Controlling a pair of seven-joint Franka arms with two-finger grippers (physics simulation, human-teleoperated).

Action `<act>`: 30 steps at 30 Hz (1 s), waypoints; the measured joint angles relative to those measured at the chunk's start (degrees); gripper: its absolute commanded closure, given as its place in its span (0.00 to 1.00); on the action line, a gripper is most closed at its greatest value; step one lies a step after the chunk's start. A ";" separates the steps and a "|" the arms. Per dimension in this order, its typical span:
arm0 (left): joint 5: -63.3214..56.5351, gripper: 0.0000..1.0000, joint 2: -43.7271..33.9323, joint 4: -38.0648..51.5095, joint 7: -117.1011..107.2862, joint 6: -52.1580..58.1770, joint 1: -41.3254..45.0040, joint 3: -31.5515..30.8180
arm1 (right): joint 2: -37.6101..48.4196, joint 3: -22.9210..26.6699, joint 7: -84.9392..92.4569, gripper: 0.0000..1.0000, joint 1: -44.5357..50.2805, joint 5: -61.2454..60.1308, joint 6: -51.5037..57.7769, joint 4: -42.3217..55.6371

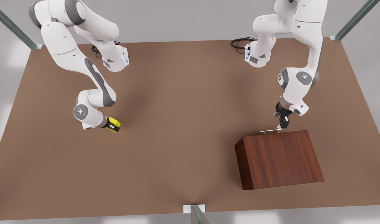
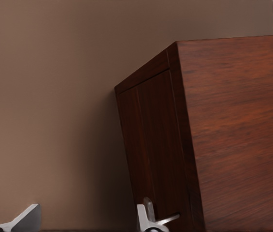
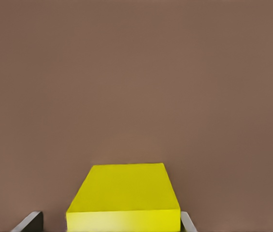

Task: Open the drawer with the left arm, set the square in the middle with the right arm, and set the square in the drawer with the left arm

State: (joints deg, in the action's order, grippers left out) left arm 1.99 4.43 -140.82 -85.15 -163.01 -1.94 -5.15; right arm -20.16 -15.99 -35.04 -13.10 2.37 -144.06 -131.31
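Left gripper (image 1: pixel 282 122) hangs open at the handle (image 1: pixel 270 132) of the cabinet (image 1: pixel 278 158) (drawer closed). Far to the front view's left, right gripper (image 1: pixel 113 124) straddles the square (image 1: pixel 114 123), fingers (image 3: pixel 186 223) flanking it, on the bare table (image 1: pixel 183 124).

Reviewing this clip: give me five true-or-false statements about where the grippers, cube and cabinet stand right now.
1. The yellow cube sits between the right gripper's jaws. True.
2. The left gripper is at the cabinet's silver handle. True.
3. The drawer is pulled fully out. False: no open drawer shows; the cabinet front looks flush in the left wrist view.
4. The cube rests on top of the cabinet. False: it is far across the table, toward the front view's left.
5. Both grippers are at the cabinet. False: only the left one is.
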 measured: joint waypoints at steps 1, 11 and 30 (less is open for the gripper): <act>0.10 0.00 0.72 0.01 -0.01 -1.32 0.13 0.06 | -0.05 0.00 0.14 0.13 0.01 0.01 -0.07 0.00; -0.21 0.00 -1.70 0.28 -1.42 0.40 1.13 -0.03 | 0.01 -0.05 -0.13 0.31 -0.19 3.34 -0.49 0.17; -0.94 0.00 1.55 1.43 -1.59 -0.39 2.76 0.05 | -11.64 -0.98 -34.50 0.30 34.95 -1.08 27.67 48.98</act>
State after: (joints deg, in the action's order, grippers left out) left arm 1.05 5.98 -139.39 -86.75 -163.40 0.82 -5.11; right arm -31.80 -16.97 -69.54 21.85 1.29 -116.40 -82.33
